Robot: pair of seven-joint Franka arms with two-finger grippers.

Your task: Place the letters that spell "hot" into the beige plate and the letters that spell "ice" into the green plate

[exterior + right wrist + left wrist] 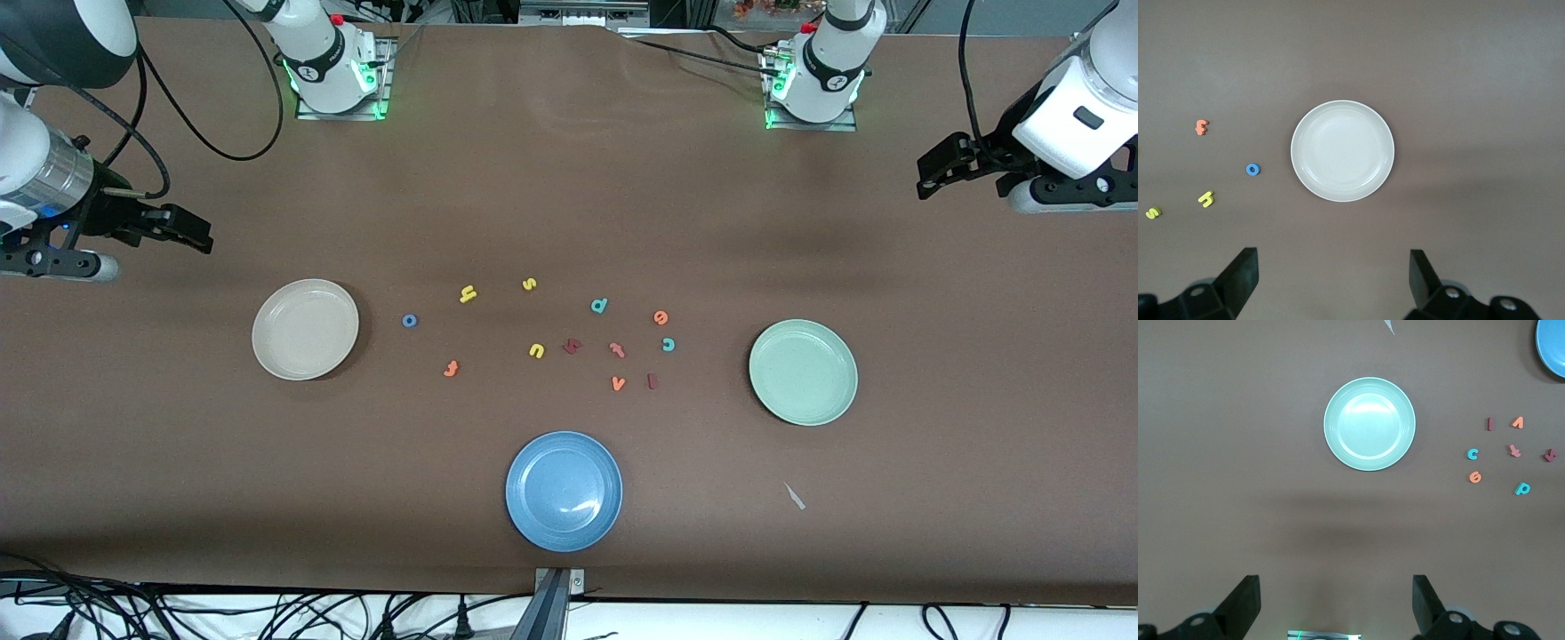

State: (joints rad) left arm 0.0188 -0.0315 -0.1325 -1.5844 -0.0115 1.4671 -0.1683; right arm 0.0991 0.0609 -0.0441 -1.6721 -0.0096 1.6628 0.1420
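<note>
Letters of foam lie scattered mid-table between the beige plate (305, 329) at the right arm's end and the green plate (803, 372) at the left arm's end; both plates hold nothing. Readable shapes: a yellow h (468, 293), a blue o (410, 321) nearest the beige plate, an orange t (451, 367), an orange e (660, 317), a teal c (668, 344) and a dark red i (652, 380) nearer the green plate. No brand or printed label can be read. A blue plate (564, 490) sits nearest the front camera. The left gripper (1337, 603) hangs over bare table with its fingers spread apart, holding nothing; the right gripper (1333, 280) does likewise at its own end.
</note>
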